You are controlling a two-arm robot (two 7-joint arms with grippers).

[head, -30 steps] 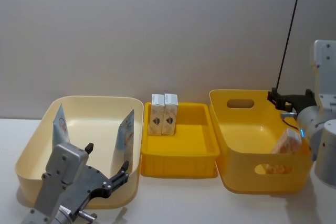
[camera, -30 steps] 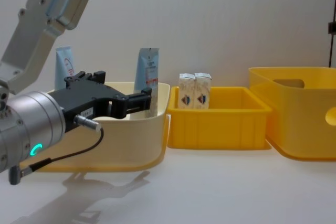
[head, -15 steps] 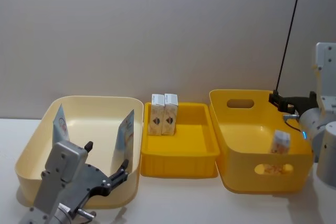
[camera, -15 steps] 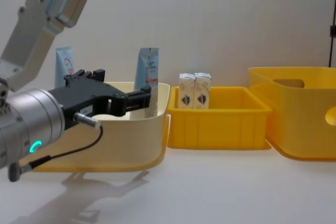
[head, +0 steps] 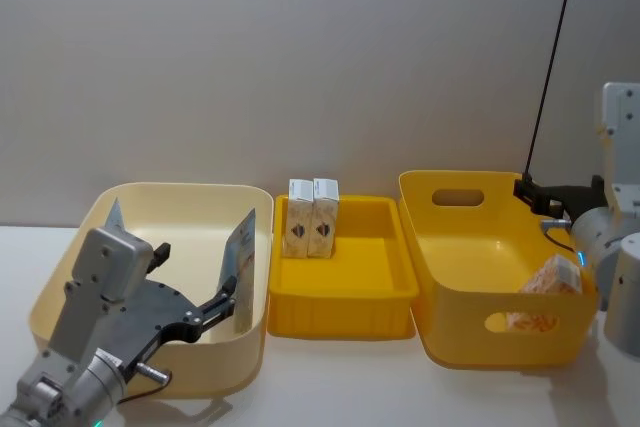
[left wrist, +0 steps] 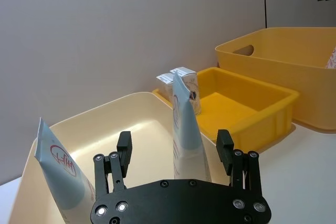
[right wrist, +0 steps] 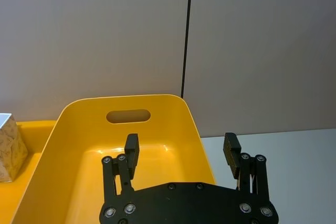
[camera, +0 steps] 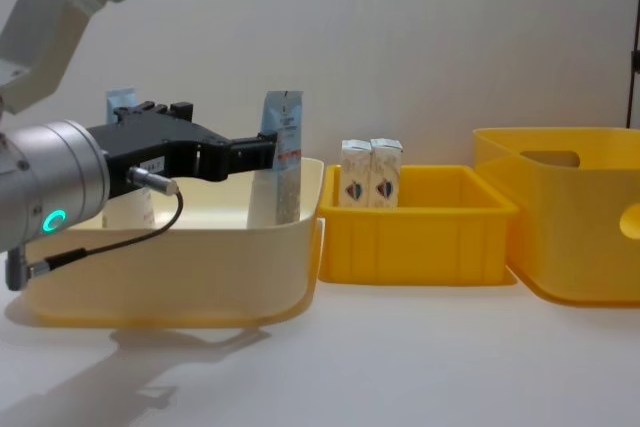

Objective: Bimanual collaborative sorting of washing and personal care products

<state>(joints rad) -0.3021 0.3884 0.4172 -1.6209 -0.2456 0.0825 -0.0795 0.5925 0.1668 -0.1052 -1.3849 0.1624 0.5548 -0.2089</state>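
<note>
Two pale blue-and-white tubes stand in the cream tub (head: 180,189): one (head: 238,247) by its right wall, one (head: 113,232) at its left. My left gripper (head: 195,272) hangs open over this tub. In the left wrist view the right tube (left wrist: 186,135) lines up with the gap of my gripper (left wrist: 174,145), just beyond the fingertips. Two white cartons (head: 312,217) stand side by side in the small yellow tray (head: 340,302). Another carton (head: 553,277) leans inside the large yellow tub (head: 440,247). My right gripper (head: 530,192) is open and empty above that tub's far right corner.
The three containers stand in a row on the white table, walls nearly touching. A thin black cable (head: 555,47) runs up the grey wall behind the large yellow tub. Bare table lies in front of the containers (camera: 420,347).
My left gripper has risen and reached forward over the cream tub toward the right tube. The carton in the large yellow tub has tipped over to lean. The right gripper has barely moved.
</note>
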